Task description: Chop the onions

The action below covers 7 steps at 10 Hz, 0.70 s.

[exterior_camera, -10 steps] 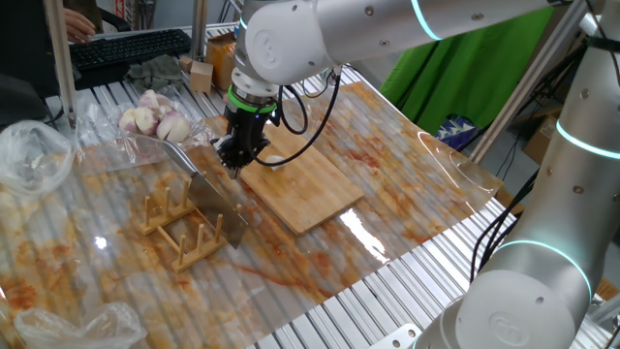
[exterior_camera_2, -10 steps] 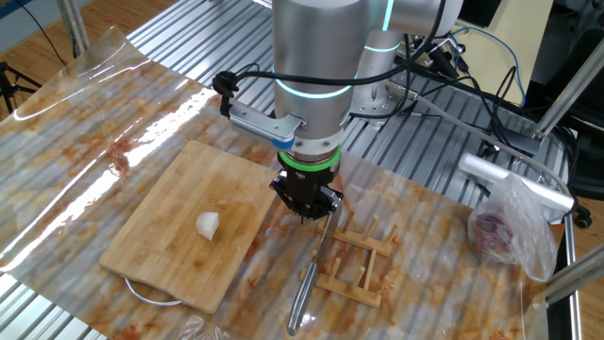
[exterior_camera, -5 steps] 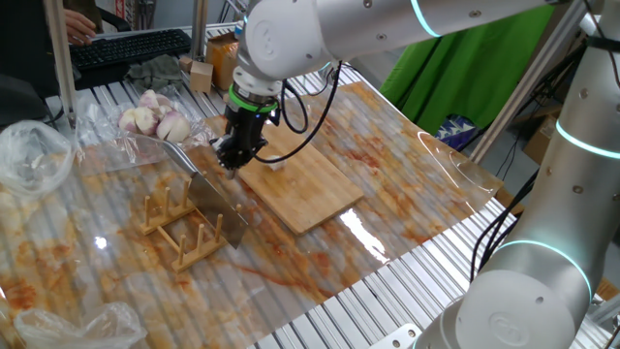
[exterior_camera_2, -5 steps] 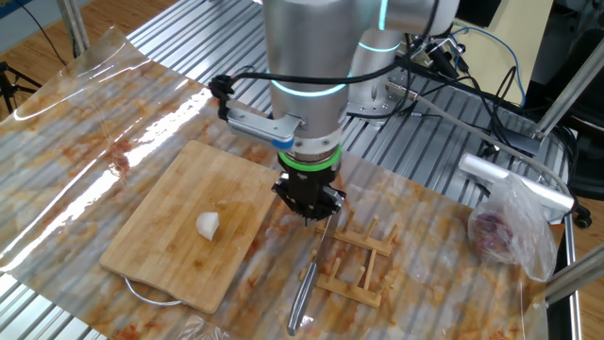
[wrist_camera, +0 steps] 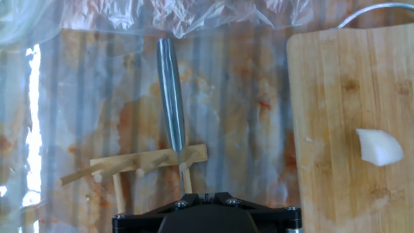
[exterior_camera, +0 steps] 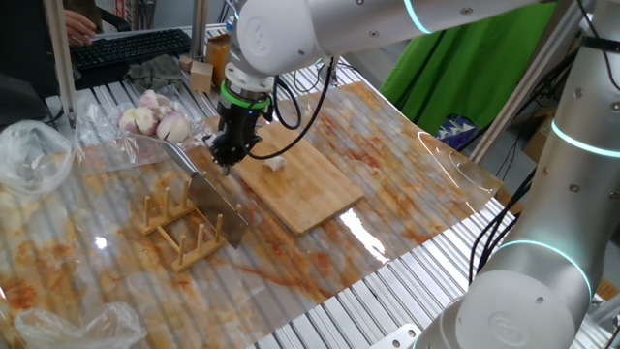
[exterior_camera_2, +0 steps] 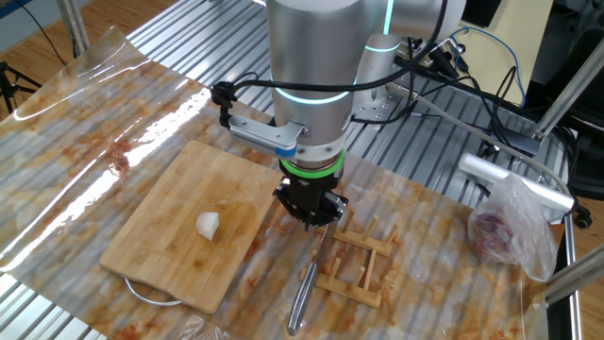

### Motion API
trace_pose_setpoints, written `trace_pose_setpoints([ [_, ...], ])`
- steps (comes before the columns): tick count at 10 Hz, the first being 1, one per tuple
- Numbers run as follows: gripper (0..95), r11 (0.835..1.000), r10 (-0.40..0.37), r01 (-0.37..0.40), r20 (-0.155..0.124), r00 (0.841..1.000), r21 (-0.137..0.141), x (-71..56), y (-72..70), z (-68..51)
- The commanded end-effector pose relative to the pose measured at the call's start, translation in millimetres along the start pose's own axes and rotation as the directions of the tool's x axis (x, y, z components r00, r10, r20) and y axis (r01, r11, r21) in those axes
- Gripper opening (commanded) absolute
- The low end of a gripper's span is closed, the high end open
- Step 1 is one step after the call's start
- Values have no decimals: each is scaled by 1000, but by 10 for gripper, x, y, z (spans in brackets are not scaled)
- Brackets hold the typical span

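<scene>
One small pale onion chunk (exterior_camera: 275, 164) lies on the wooden board (exterior_camera: 310, 189); it also shows in the other fixed view (exterior_camera_2: 208, 225) and at the right of the hand view (wrist_camera: 378, 147). A steel-handled knife (wrist_camera: 171, 97) stands blade-down in a wooden rack (wrist_camera: 139, 169) beside the board. Its blade (exterior_camera: 215, 201) and handle (exterior_camera_2: 304, 293) show in the fixed views. My gripper (exterior_camera_2: 310, 219) hangs just above the knife's blade where it meets the rack, off the board's edge. Its fingers look closed together with nothing visibly held.
Several whole pinkish-white bulbs (exterior_camera: 150, 116) sit in clear plastic at the back. A plastic bag (exterior_camera_2: 500, 231) with reddish contents lies to the right of the rack. Crumpled plastic (exterior_camera: 34, 155) lies at the left. A clear stained sheet covers the table.
My gripper has shifted a little away from the board toward the knife and rack. The knife, the board and the onion chunk have not moved.
</scene>
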<state>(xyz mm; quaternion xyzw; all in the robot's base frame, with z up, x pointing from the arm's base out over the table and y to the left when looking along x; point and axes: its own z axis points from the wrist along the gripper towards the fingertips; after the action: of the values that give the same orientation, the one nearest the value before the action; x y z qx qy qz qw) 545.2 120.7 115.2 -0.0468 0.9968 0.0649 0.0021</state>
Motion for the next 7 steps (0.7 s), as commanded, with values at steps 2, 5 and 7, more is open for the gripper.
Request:
trace_pose_setpoints([
  [2, 190, 1000, 1, -1, 0, 1000, -4, -23, 41, 3],
  [5, 190, 1000, -2, 2, 2, 1000, -12, -43, 120, 75],
  [7, 190, 1000, -11, 11, 2, 1000, -11, -51, 132, 107],
])
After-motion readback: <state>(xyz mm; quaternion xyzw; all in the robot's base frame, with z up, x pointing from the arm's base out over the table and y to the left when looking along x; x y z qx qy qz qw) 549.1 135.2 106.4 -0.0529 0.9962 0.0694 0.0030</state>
